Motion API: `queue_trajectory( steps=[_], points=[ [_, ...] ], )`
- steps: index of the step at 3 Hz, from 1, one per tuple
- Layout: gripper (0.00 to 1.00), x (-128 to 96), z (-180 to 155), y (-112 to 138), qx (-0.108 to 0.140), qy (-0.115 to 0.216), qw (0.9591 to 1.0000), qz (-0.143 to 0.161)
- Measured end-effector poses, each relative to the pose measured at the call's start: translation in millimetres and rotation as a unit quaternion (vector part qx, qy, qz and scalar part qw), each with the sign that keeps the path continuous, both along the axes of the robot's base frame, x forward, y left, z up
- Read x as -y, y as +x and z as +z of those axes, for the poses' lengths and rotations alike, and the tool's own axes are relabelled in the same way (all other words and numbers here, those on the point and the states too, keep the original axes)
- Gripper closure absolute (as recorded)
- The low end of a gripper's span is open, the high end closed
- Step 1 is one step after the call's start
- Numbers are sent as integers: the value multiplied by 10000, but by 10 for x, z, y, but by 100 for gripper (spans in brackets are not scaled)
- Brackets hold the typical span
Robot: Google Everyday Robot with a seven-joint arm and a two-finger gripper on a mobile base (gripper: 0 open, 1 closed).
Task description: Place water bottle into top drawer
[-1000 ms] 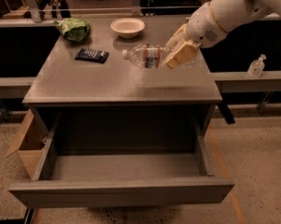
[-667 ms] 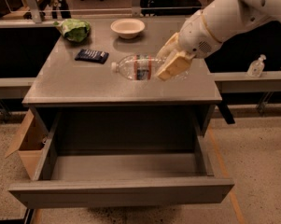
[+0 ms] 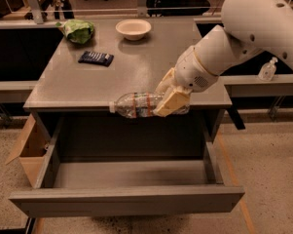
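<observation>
The water bottle [image 3: 136, 105] is clear ribbed plastic with a red-and-white label band and lies sideways, its cap pointing left. My gripper [image 3: 168, 102] is shut on the bottle's right half and holds it in the air in front of the desk's front edge, above the open top drawer [image 3: 126, 199]. The drawer is wide, shallow and grey, pulled fully out, and nothing shows inside it. The white arm reaches in from the upper right.
On the grey desk [image 3: 136, 72] stand a cream bowl [image 3: 133, 29], a green bag [image 3: 78, 31] and a dark flat packet [image 3: 95, 58]. A brown cardboard box [image 3: 29, 147] sits left of the drawer. A small pump-top bottle [image 3: 267, 69] stands on the right ledge.
My gripper has carried the water bottle from above the desk top toward me and down, past the front edge, to above the open drawer.
</observation>
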State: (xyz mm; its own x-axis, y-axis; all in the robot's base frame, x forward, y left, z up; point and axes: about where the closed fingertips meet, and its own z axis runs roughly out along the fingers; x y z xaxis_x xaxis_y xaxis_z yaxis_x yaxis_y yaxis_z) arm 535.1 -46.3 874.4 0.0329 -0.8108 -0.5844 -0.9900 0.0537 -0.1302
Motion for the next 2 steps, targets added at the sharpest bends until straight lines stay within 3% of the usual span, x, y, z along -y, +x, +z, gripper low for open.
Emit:
queue_trajectory(
  steps=[2],
  points=[
    [100,-110,-112,-112,3,62,9999,98]
  ],
)
